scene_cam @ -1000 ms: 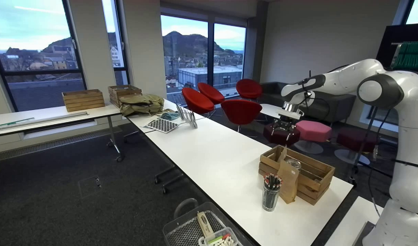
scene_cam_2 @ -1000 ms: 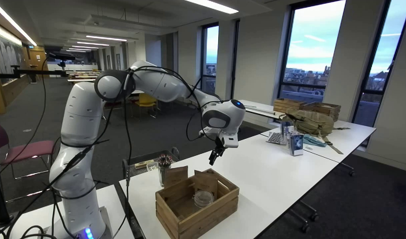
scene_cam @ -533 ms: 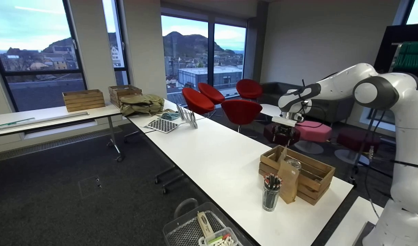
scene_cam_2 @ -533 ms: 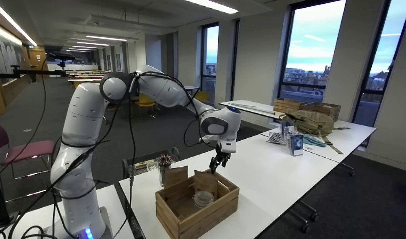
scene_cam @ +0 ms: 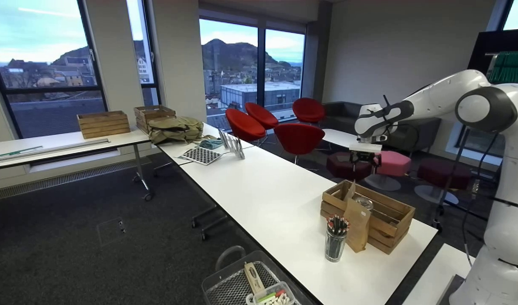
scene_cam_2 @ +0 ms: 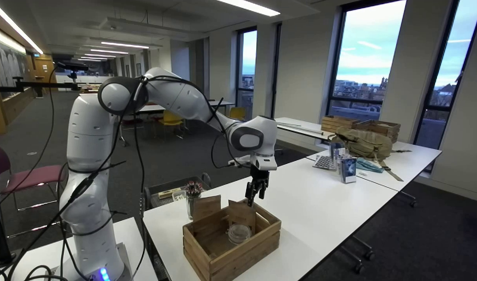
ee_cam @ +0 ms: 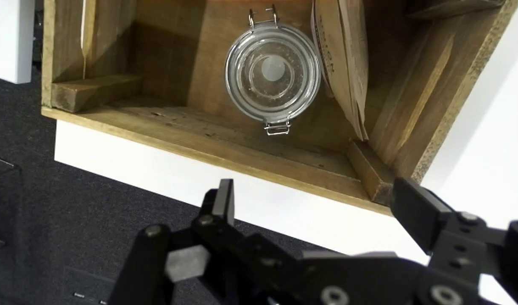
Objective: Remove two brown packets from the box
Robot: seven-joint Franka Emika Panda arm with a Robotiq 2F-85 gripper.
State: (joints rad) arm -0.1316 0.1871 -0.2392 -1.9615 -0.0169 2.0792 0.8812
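Observation:
The brown wooden crate [scene_cam: 386,243] stands on the white table; it also shows in an exterior view [scene_cam_2: 244,259] and the wrist view [ee_cam: 225,163]. One tan-brown packet [scene_cam: 357,225] stands upright outside, beside the crate's long side; it is partly hidden in an exterior view [scene_cam_2: 206,207]. Another brown packet [scene_cam_2: 242,214] stands inside the crate, next to a clear glass jar [scene_cam_2: 239,233]; the wrist view shows this packet edge-on [ee_cam: 343,55]. My gripper [ee_cam: 313,188] is open and empty, pointing down above the crate's rim, apart from the packet. It shows in both exterior views [scene_cam: 365,166] [scene_cam_2: 256,197].
A glass of pencils [scene_cam: 335,245] stands close to the outer packet. A mesh tray [scene_cam: 231,290] with chalk is beside the table edge. A backpack [scene_cam: 176,129], a checkered board [scene_cam: 201,155] and upright cards [scene_cam: 232,145] are at the table's far end.
My gripper has turned from tilted to pointing straight down. It has come over the crate's edge, with the arm drawn back toward its base. Crate, packets and jar have not moved.

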